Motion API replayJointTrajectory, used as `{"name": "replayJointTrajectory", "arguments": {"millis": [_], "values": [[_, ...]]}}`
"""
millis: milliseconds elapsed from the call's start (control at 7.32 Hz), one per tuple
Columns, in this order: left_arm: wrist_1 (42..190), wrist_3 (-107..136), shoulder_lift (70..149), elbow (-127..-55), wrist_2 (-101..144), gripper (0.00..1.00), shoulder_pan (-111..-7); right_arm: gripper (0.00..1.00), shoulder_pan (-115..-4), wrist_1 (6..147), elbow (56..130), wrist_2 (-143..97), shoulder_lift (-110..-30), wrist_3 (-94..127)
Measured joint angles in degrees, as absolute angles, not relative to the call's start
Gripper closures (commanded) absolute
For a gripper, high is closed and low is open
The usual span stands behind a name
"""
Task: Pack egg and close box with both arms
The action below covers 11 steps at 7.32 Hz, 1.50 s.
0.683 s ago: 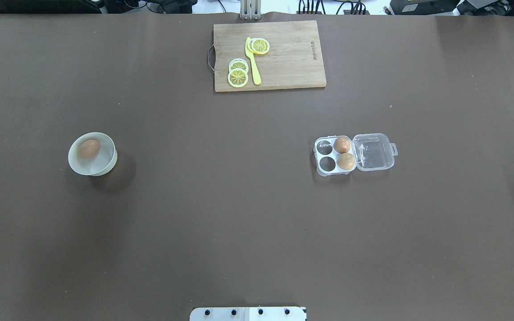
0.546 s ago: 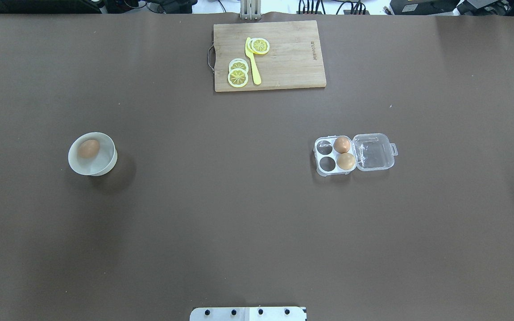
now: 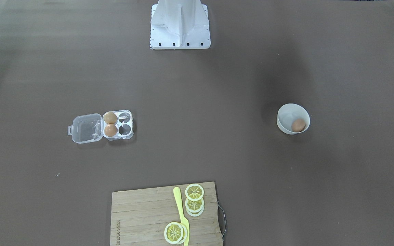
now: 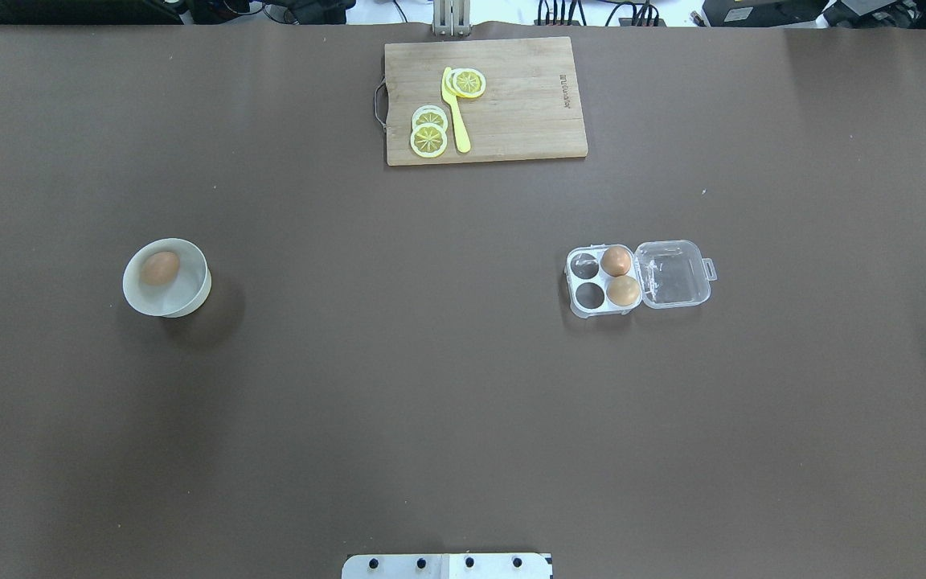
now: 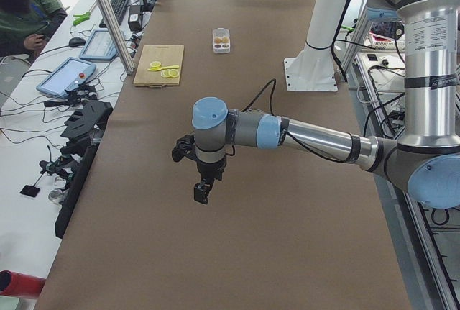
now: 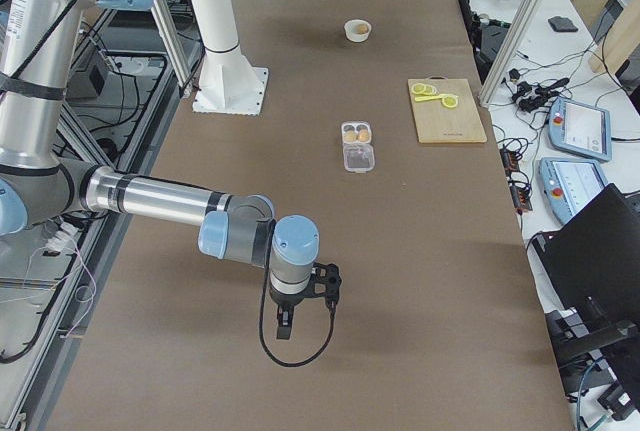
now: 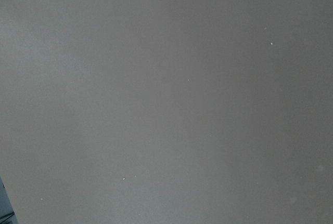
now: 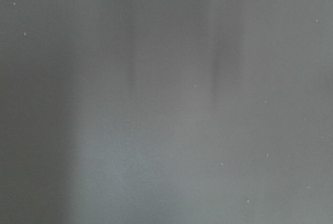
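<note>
LEFT ARM (image 5: pixel 302 136)
- Reaches out level over the tabletop (image 4: pixel 399 362) from an elbow at the robot's side, with the wrist turned down.
- Carries the left end effector (image 5: pixel 202 193) pointing straight down, above the brown surface at the table's left end, well apart from the box (image 4: pixel 589 296).
- Finger opening: fully open.

RIGHT ARM (image 6: pixel 150 196)
- Mirrors that pose at the opposite end: forearm level, wrist down.
- Holds the right end effector (image 6: pixel 284 329) vertical above the surface, with a black cable looped beneath it.
- Finger opening: fully open.

TASK ITEMS
- Egg (image 4: pixel 160 268): lies inside the white bowl (image 4: pixel 190 301) on the robot's left half.
- Box: sits on the right half with the lid (image 4: pixel 674 274) folded flat outward. Holds two darker eggs (image 4: pixel 616 261) in the cups beside the hinge; the other two cups are unfilled.

SURROUNDINGS
- Wooden cutting board (image 4: pixel 511 121) at the far edge, bearing lemon slices (image 4: pixel 428 139) and a yellow knife (image 4: pixel 456 121).
- White pedestal base (image 3: pixel 180 30) at the robot's edge.
- Side bench with tablets, cables and a seated person (image 5: pixel 21 15) beyond the far edge.
</note>
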<state>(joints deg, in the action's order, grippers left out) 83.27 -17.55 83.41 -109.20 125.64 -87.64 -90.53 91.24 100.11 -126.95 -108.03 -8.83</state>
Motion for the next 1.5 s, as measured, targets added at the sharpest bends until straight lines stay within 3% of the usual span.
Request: {"name": "replayJointTrajectory", "arguments": {"millis": [273,819,1502], "values": [[87.6,-17.2,85.0,-108.8,127.4,0.02,-87.6,0.00,-90.5,89.6,100.1,-127.1,-107.7,-8.7],[106.7,-14.7,90.0,-103.6,132.7,0.02,-86.7,0.00,-90.4,71.7,99.5,-130.3,-106.9,-6.9],[118.5,5.6,95.4,-103.5,134.6,0.01,-67.0,0.01,-84.1,70.0,105.0,-138.7,-104.5,10.7]]}}
